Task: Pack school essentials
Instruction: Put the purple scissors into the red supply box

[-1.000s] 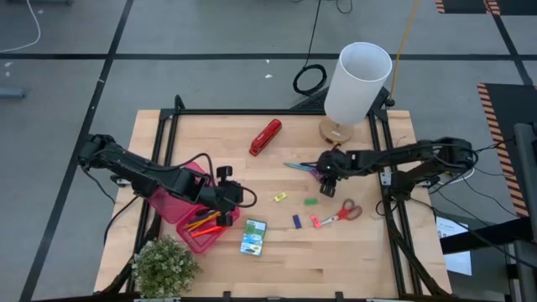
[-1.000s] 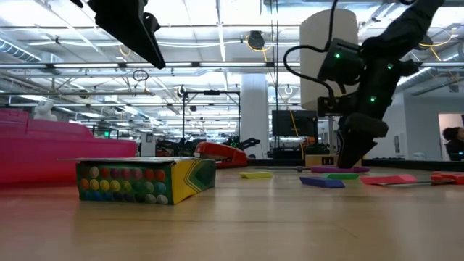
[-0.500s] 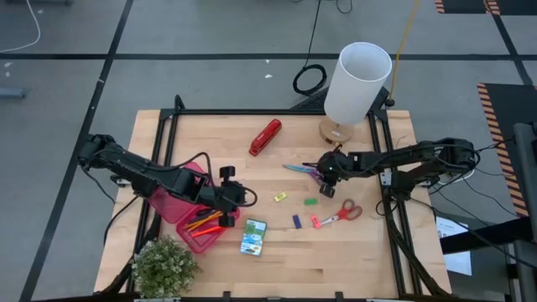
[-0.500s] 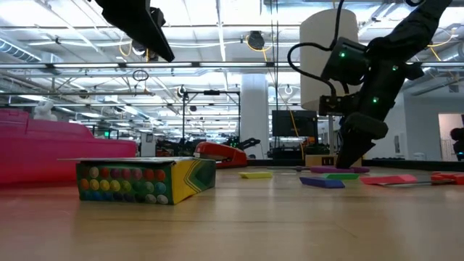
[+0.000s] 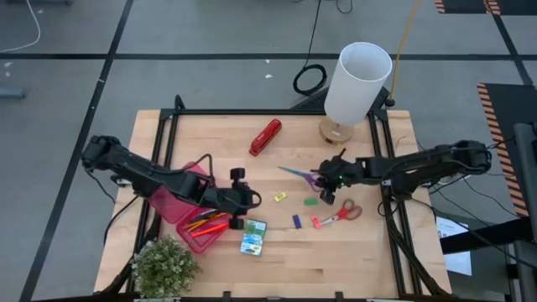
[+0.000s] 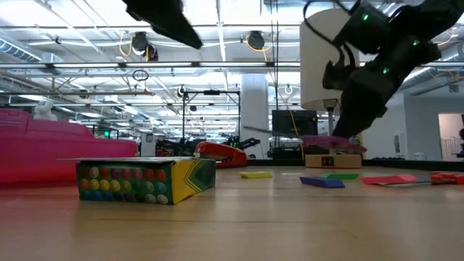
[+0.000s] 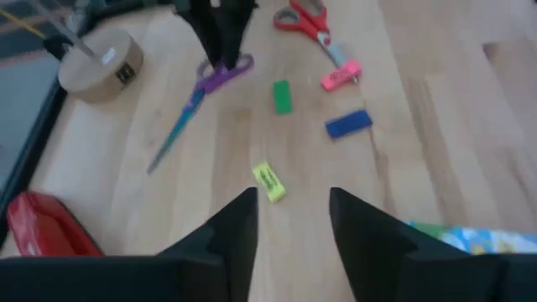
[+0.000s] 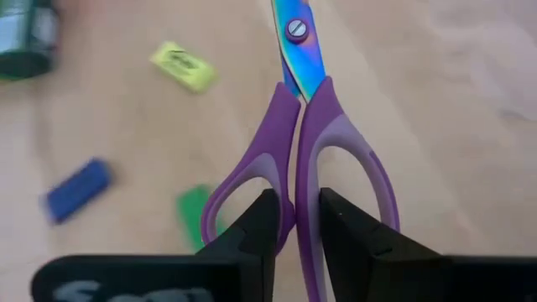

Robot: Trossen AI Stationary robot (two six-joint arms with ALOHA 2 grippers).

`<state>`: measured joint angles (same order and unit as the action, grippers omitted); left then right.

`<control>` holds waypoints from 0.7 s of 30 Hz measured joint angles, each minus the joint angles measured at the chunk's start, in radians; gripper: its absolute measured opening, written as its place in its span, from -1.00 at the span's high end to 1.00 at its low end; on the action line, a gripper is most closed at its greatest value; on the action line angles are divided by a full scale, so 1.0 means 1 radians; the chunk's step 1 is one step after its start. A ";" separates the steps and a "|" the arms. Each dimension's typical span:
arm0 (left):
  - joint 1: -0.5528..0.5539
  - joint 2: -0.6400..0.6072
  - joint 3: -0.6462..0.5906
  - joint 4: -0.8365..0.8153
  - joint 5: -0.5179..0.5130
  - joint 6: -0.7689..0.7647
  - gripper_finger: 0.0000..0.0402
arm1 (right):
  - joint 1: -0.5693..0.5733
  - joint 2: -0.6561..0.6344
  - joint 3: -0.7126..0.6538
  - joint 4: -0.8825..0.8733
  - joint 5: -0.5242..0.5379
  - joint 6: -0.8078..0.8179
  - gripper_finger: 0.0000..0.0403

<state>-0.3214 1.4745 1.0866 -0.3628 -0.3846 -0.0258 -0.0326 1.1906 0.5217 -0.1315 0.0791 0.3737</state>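
right gripper [image 8: 294,222] is clamped on the purple scissors [image 8: 306,126], clear of the table. carry them level to the pink case [image 5: 180,205]. left gripper [image 7: 289,222], fingers apart, is moving toward the scissors.

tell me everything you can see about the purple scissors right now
The purple scissors have two plastic-looking purple loop handles and shut, iridescent teal-blue metal blades joined by a silver screw. The right gripper is shut on them, its dark fingers pinching the inner handle bars between the loops. In the low view they hang roughly level, lifted clear of the table, blades pointing away from the gripper toward the red stapler.
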 joint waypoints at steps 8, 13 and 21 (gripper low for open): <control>0.033 0.135 0.000 0.196 -0.106 0.123 -0.37 | 0.181 0.015 0.001 0.136 0.079 -0.025 0.68; 0.064 0.207 0.000 0.269 -0.096 0.201 -0.44 | 0.207 0.012 0.001 0.196 0.076 -0.044 0.68; 0.117 0.242 0.000 0.308 -0.088 0.236 -0.19 | 0.216 0.023 0.001 0.224 0.073 -0.096 0.67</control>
<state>-0.2045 1.7166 1.0866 -0.0545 -0.4725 0.2100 0.1836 1.2137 0.5228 0.0921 0.1518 0.2777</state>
